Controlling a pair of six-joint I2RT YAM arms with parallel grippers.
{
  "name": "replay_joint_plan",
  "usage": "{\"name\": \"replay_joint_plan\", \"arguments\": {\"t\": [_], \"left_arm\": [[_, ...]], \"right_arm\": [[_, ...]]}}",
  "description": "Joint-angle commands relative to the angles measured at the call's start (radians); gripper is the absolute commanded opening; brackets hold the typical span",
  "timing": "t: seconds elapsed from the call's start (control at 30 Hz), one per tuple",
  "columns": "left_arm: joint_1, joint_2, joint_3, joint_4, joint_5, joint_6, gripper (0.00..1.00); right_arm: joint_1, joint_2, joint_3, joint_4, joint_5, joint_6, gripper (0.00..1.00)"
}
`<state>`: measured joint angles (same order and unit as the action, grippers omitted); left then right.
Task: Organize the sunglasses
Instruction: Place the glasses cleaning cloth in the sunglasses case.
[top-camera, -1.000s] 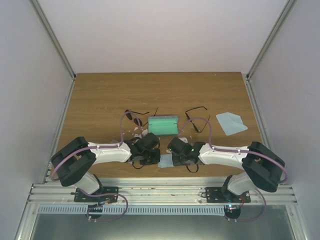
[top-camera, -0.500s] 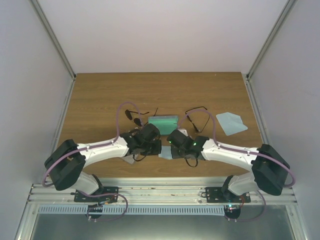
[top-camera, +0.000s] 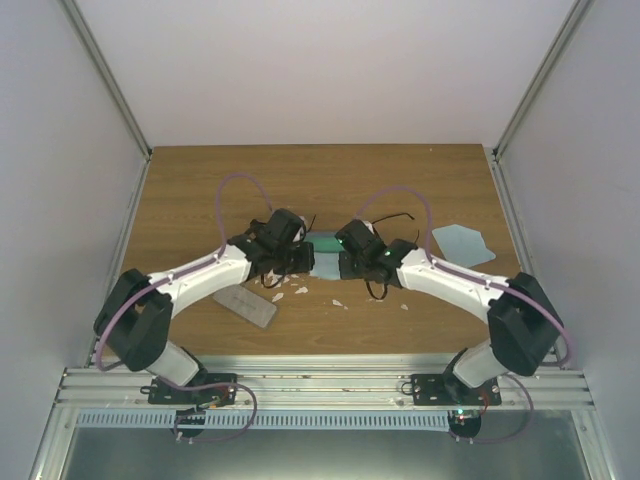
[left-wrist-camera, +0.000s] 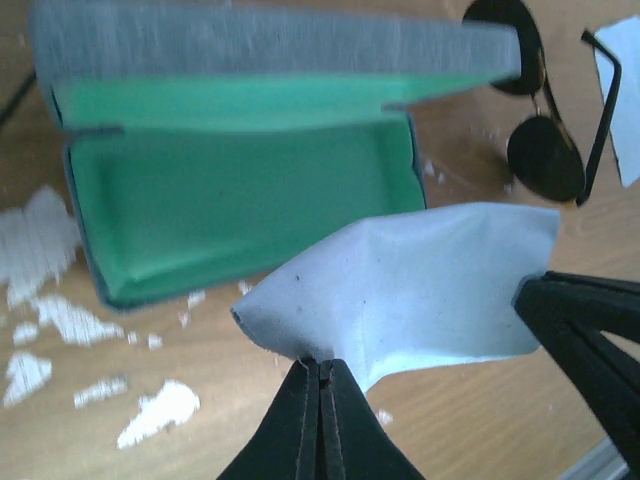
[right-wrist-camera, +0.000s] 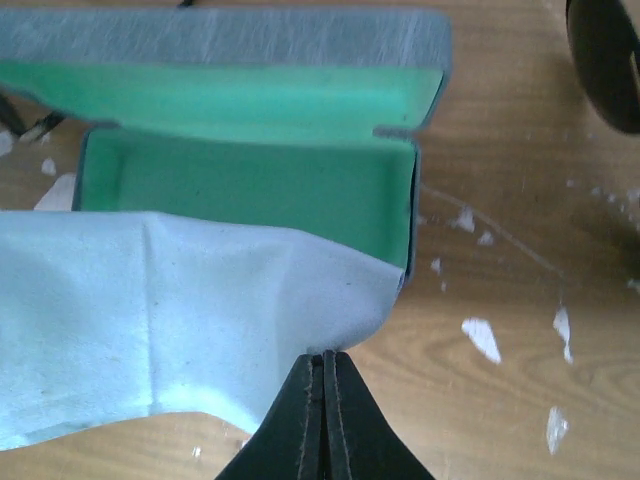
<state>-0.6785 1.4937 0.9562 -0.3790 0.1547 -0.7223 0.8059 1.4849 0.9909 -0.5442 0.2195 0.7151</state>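
Observation:
An open case (top-camera: 322, 243) with green lining lies at the table's middle; it also shows in the left wrist view (left-wrist-camera: 240, 200) and right wrist view (right-wrist-camera: 250, 180). My left gripper (left-wrist-camera: 322, 365) and right gripper (right-wrist-camera: 325, 358) are each shut on an end of one light blue cloth (left-wrist-camera: 430, 280), (right-wrist-camera: 150, 300), held spread over the case's near edge. In the top view the left gripper (top-camera: 303, 258) and right gripper (top-camera: 343, 262) flank the case. Sunglasses with dark round lenses (left-wrist-camera: 540, 140) lie right of the case, partly seen in the top view (top-camera: 395, 217). The other pair is hidden.
A closed grey case (top-camera: 245, 305) lies near the front left. A second light blue cloth (top-camera: 462, 243) lies at the right, its corner in the left wrist view (left-wrist-camera: 625, 90). White scuff marks (top-camera: 290, 293) dot the wood in front of the open case.
Both grippers carried the cloth from the table's near edge away from the bases to the open case. The closed grey case, covered before by the left arm, now shows.

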Motion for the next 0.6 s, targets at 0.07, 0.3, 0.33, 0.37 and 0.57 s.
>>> {"name": "replay_joint_plan", "arguments": {"t": [0.07, 0.3, 0.33, 0.37, 0.57], "left_arm": [[0.079, 0.129, 0.111, 0.021, 0.055, 0.126, 0.00], [0.135, 0.238, 0.176, 0.022, 0.080, 0.182, 0.00], [0.140, 0.248, 0.182, 0.022, 0.080, 0.186, 0.00], [0.145, 0.256, 0.187, 0.024, 0.080, 0.189, 0.00], [0.164, 0.301, 0.194, 0.035, 0.087, 0.203, 0.00]], "right_arm": [[-0.079, 0.120, 0.092, 0.075, -0.006, -0.087, 0.01], [-0.115, 0.215, 0.158, 0.103, -0.029, -0.112, 0.01], [-0.117, 0.224, 0.161, 0.106, -0.034, -0.113, 0.01], [-0.119, 0.233, 0.164, 0.110, -0.035, -0.114, 0.01], [-0.127, 0.275, 0.164, 0.121, -0.043, -0.111, 0.01]]}}
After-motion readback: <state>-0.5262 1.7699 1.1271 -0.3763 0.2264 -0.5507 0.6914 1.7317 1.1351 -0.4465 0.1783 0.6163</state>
